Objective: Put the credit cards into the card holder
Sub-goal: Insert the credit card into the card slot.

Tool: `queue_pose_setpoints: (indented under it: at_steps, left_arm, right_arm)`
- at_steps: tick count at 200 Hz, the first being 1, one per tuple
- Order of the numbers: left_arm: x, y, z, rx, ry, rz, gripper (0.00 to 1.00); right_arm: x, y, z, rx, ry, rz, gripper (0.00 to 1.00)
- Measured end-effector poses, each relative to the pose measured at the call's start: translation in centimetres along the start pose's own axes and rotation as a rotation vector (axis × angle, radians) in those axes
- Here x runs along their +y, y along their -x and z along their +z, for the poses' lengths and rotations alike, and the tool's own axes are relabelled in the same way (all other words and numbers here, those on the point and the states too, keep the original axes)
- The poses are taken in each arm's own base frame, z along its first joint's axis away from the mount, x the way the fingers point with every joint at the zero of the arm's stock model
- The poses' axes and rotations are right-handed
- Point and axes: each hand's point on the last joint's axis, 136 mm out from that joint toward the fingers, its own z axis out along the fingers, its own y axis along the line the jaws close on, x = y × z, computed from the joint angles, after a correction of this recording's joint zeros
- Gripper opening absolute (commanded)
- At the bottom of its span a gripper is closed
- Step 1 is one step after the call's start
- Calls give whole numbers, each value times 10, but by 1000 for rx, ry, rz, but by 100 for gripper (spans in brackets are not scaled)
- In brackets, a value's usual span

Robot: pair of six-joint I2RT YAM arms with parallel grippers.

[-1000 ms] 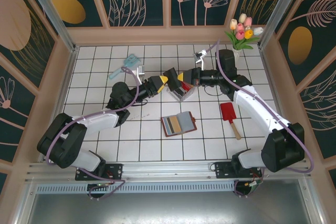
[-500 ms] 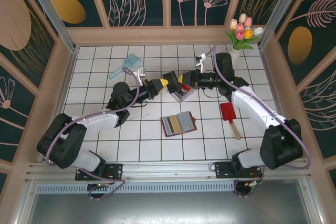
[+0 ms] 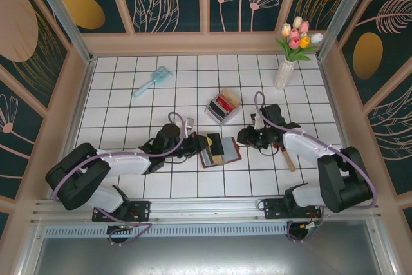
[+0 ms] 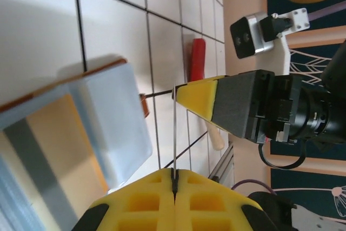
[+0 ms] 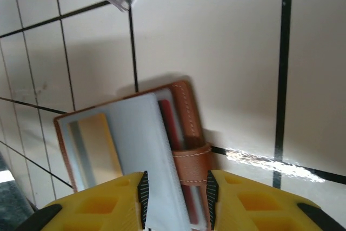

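Card holder [image 3: 228, 154] lies open on the white tiles just ahead of both arm bases, slot rows facing up, with a pale clear flap [image 4: 111, 123] lying over one side. We have the left gripper [image 4: 174, 174] clamped tight on one thin dark credit card [image 4: 174, 133], seen edge-on and poised low by the holder; we cannot tell whether it touches the leather. Opposite, the right gripper [image 5: 175, 193] hovers at the holder's strap edge, its jaws part-way apart and, as far as we can tell, gripping nothing. One of its yellow fingertips [image 4: 197, 98] sits several centimetres from the card's free edge. Past the right arm lies the red scoop [image 4: 198, 60]. Farther back, the clear tray [image 3: 215, 117] holds the other credit cards [image 3: 225, 102], with the blue brush [image 3: 152, 82] and the vase of tulips [image 3: 283, 72] towards the far wall.

We judge the insertion to be the risk. Nothing pins the holder, so a push could slide it or flip the flap. The card, pinched at one end, may bow, skate over the slot lip, or catch that fingertip
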Motion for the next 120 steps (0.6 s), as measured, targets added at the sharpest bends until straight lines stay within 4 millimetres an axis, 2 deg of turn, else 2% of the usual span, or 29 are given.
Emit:
queue_pose_setpoints:
  at_steps: [41,80,120]
  left_arm:
    - [28,-12,11,-2,70,-38,0]
    - [40,-16,23,-19,97,-69,0]
    - [46,-12,24,-52,121,-85,0]
  right_arm:
    - [-4,-2,7,-11,11,-15,36]
    - [-7,-4,15,1,8,-17,35]
    - [-10,-4,20,7,4,-15,31]
